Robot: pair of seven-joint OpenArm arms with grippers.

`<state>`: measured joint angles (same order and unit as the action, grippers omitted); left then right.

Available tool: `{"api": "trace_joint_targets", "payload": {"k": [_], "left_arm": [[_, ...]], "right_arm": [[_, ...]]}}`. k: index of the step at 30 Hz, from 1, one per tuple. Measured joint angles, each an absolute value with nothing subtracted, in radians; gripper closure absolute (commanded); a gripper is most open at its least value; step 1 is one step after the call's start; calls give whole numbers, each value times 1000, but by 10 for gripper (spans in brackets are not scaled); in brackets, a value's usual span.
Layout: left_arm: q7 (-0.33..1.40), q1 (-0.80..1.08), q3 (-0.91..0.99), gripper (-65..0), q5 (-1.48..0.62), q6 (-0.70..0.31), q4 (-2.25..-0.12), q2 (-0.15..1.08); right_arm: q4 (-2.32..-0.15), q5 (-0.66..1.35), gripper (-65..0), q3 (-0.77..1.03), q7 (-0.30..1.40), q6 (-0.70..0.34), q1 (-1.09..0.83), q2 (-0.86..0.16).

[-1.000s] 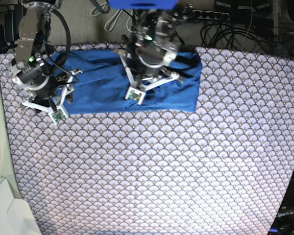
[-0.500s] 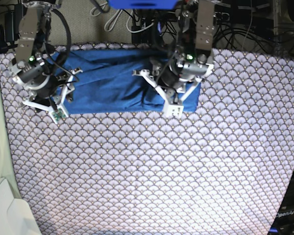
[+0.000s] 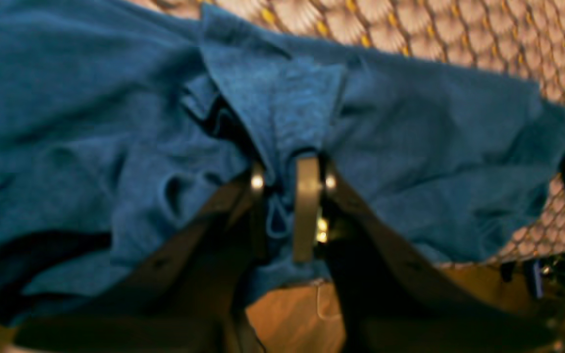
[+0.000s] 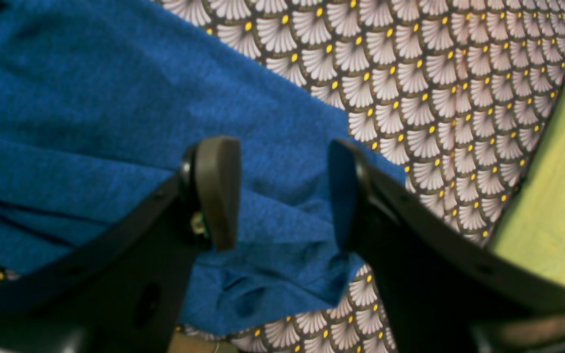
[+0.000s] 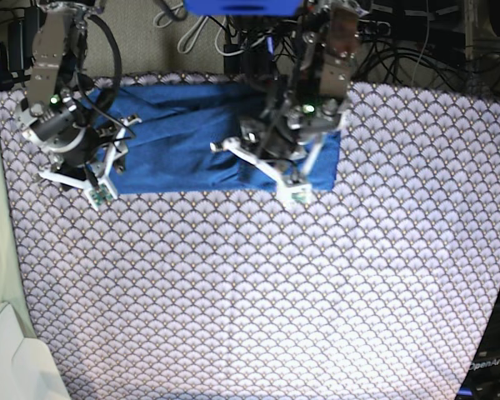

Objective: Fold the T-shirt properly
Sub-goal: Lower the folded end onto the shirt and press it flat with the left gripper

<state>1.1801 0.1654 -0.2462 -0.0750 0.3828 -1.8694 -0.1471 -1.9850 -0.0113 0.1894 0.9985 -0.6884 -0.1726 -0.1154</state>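
My left gripper [image 3: 287, 184] is pinched tight on a raised fold of the T-shirt [image 3: 410, 147]; in the left wrist view the blue knit peaks up between my two fingers [image 3: 307, 206] and bunches around them, picture blurred. My right gripper [image 4: 282, 191] stands partly open with nothing in it, both pads [image 4: 216, 189] over the shirt's edge; whether they touch the fabric I can't tell. The T-shirt [image 5: 175, 133] lies as a long blue band along the far edge of the scallop-patterned cloth [image 5: 267, 283], creased, partly doubled over. In the base view my left gripper [image 5: 271, 150] is on the shirt's right half, my right gripper [image 5: 87, 158] at the shirt's left end, where blue meets the scallop pattern. Near side of the shirt is bare patterned cloth. Beyond the cloth's left edge, a pale green surface [image 4: 557, 206].
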Motion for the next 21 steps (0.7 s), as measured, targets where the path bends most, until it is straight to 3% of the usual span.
{"api": "trace_joint_targets", "payload": {"k": [17, 21], "left_arm": [[1185, 121, -356, -3, -72, 390, -1800, -146], [1102, 118, -358, -3, -70, 390, -1800, -146]], "right_arm": [[-1984, -11, -303, 141, 999, -688, -177, -113], [-1984, -12, -303, 142, 999, -688, -176, -114]]}}
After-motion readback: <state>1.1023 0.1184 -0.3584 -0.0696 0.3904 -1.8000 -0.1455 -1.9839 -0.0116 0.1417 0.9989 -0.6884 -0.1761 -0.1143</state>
